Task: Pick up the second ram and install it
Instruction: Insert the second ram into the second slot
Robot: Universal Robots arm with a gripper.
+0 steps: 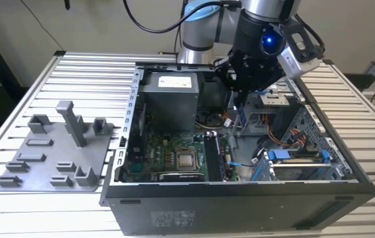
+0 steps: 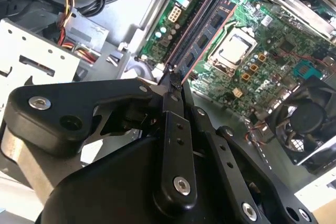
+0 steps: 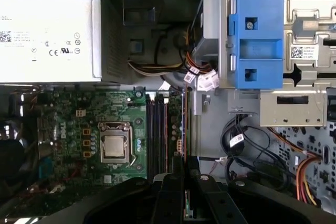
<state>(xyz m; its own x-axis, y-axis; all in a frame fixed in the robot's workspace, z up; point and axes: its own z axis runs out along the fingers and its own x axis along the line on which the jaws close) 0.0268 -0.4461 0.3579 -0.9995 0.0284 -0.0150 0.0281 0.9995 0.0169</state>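
Note:
My gripper (image 1: 239, 90) hangs over the open computer case (image 1: 240, 208), above the motherboard (image 3: 79, 129). In both wrist views the gripper (image 2: 170, 80) (image 3: 184, 174) is shut on one end of the second ram (image 2: 207, 27), a thin stick with dark chips on its face. In the first wrist view the ram (image 3: 184, 129) shows edge-on, running parallel to the long dark memory slots (image 3: 157, 129) and beside them. It is held above the board, apart from the slots. The processor socket (image 3: 115, 148) lies on the far side of the slots.
A grey holder tray (image 1: 48, 158) with posts and blocks lies on the slatted table at the exterior view's left of the case. Inside the case are the power supply (image 1: 169, 94), a blue drive bracket (image 3: 256, 38), a fan (image 2: 310, 119) and loose cable bundles (image 3: 252, 145).

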